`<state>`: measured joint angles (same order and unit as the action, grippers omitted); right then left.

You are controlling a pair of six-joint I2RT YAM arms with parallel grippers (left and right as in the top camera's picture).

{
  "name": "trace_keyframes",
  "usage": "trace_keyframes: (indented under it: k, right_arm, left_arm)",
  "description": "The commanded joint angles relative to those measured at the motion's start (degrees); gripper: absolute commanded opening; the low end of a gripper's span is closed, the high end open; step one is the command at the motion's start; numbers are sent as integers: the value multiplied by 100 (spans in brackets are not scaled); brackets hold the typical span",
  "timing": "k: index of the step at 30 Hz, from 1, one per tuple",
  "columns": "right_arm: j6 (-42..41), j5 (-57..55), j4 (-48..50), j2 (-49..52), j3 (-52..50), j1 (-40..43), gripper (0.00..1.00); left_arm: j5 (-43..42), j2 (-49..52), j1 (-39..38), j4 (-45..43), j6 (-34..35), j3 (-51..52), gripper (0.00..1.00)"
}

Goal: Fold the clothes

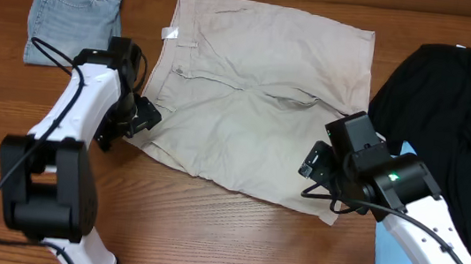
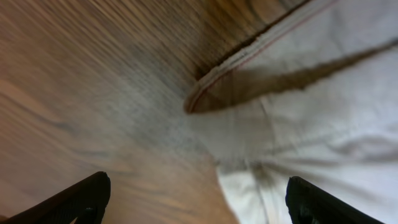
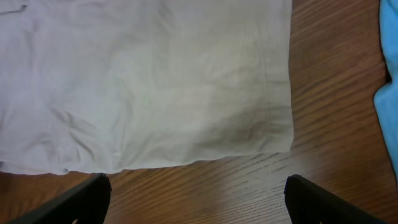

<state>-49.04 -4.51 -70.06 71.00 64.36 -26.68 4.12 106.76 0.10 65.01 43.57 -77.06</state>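
**Beige shorts lie open on the table; both grippers spread and empty**

The beige shorts (image 1: pixel 258 90) lie spread flat in the middle of the wooden table (image 1: pixel 206 235). Their waistband is on the left side of the overhead view and the leg hems are on the right. A small white tag (image 1: pixel 169 33) shows near the far waistband corner. Soft creases run across the middle of the cloth. The folded denim shorts (image 1: pixel 76 12) sit at the far left corner, apart from the beige pair. The black garment (image 1: pixel 458 131) lies at the right edge, with the blue cloth (image 1: pixel 395 257) nearer the front.

The left gripper (image 1: pixel 135 116) hangs at the near waistband corner. Its wrist view is blurred, yet it shows the fingers (image 2: pixel 81 199) wide apart, with bare wood and a stitched cloth edge between them and nothing pinched.

The right gripper (image 1: pixel 316 163) hovers over the near hem corner, which lies flat on the wood. Its fingers (image 3: pixel 81 199) also stand wide apart and grip nothing.
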Motion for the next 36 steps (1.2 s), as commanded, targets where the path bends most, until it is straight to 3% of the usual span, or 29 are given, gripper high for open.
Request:
trace_keyframes:
  k: [1,6,9,12,19,24,36]
  right_arm:
    - [-225,-55,13,199,-168,-26,88]
    - [-356,-57,17,308,-256,-26,87]
    - [-356,-59,20,323,-256,-26,86]
    - [-387,-59,15,339,-264,-26,84]
    - [-837,-57,313,361,-850,-26,80]
    - [-1320,33,457,361,-1403,-28,71]
    - [-1923,579,1989,367,-3018,-37,58]
  left_arm:
    - [-122,474,26,-205,688,22,92]
    - [-195,850,26,-520,682,22,91]
    - [-223,977,26,-623,682,22,85]
    - [-208,999,20,-730,675,55,76]
    - [-184,1005,20,-1108,678,164,44]
    - [-186,1005,20,-1154,682,205,30]
    - [-232,1005,20,-1150,682,208,24]
